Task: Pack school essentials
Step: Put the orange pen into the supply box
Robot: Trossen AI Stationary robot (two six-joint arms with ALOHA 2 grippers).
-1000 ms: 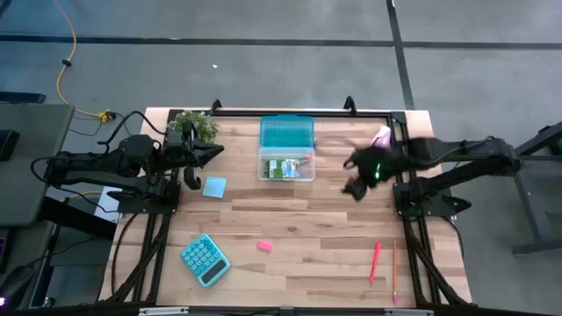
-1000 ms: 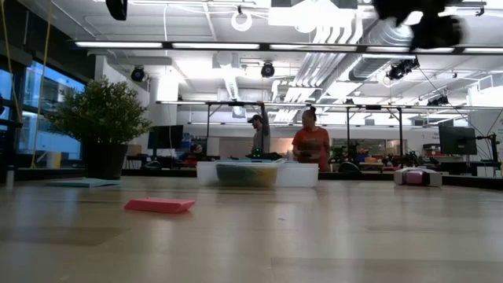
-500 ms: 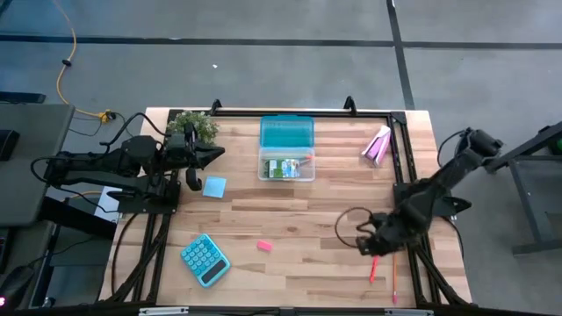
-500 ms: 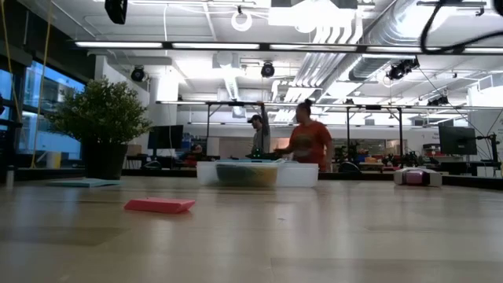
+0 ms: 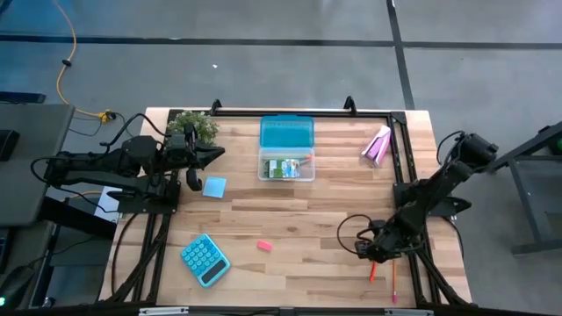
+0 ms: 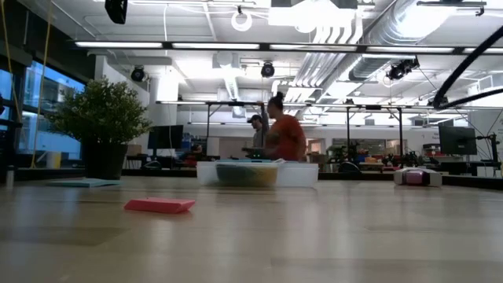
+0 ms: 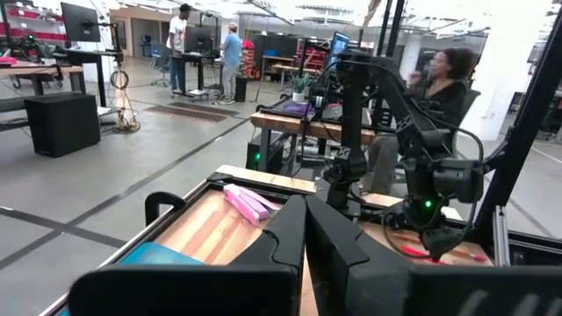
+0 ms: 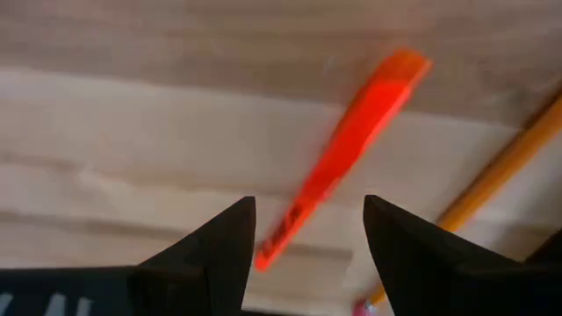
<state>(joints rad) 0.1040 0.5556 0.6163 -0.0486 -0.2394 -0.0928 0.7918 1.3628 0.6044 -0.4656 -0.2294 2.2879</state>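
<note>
On the desk (image 5: 307, 219), our right gripper (image 5: 372, 252) hovers half open over the pink-red pen (image 8: 338, 154); our left gripper (image 5: 213, 153) rests closed.

No readable text — none in any view.
The orange-red plastic pen (image 8: 338, 149) carries dark marks along its barrel, too blurred to read; the teal plastic calculator (image 5: 204, 260) shows keys — their figures too small to tell.
</note>
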